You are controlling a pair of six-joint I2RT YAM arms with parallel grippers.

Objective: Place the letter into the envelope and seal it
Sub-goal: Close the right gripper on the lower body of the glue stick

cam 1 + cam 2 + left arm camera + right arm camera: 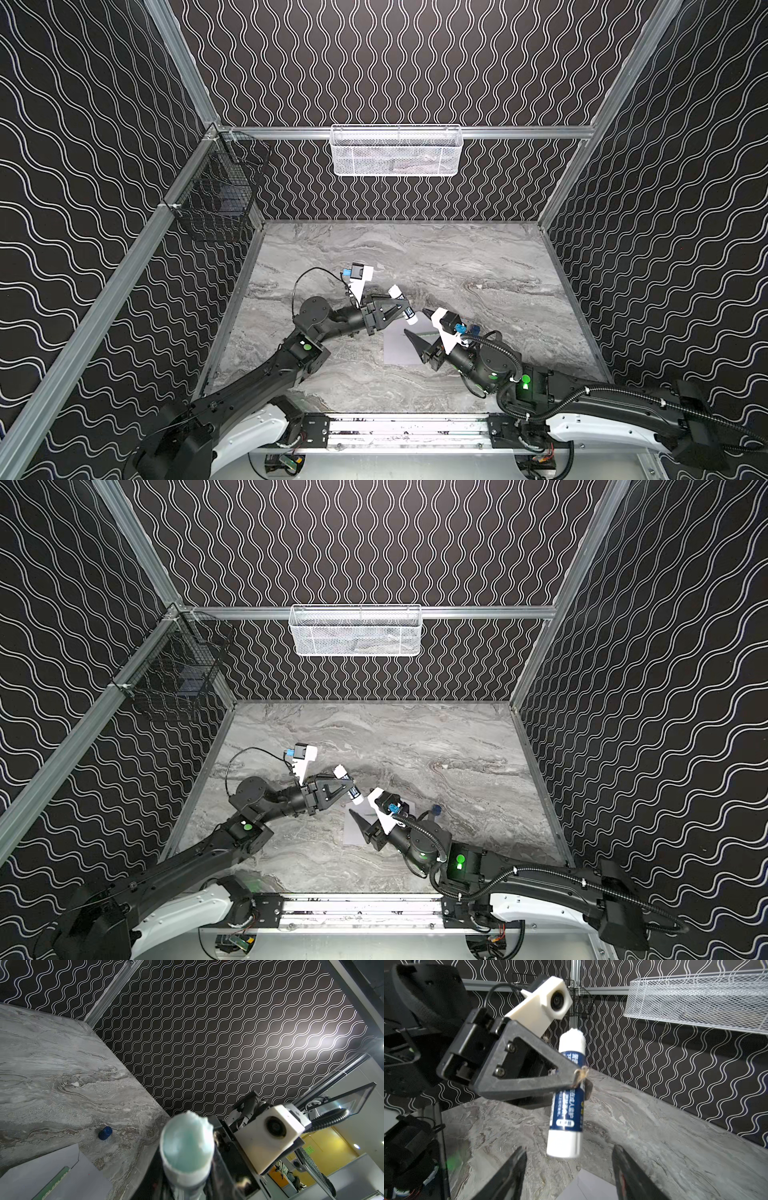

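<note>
Grips uncapped glue stick (564, 1140) in left hand (400, 308) near envelope (397, 351), presumably for sealing flap; holds right hand (414, 321) open just beside stick's base.

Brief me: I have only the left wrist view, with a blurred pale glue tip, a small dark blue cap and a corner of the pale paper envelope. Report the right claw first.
Observer: The right claw stands open; the base end of the white glue stick with the dark blue label shows between its jaws, untouched.
Operator: Say where the left claw grips.
Observer: The left claw is shut on the stick's labelled middle, both ends free.
Operator: Place the right claw over the table.
Observer: In both top views it hovers above the pale lavender-white paper envelope lying flat on the grey marbled table.
</note>
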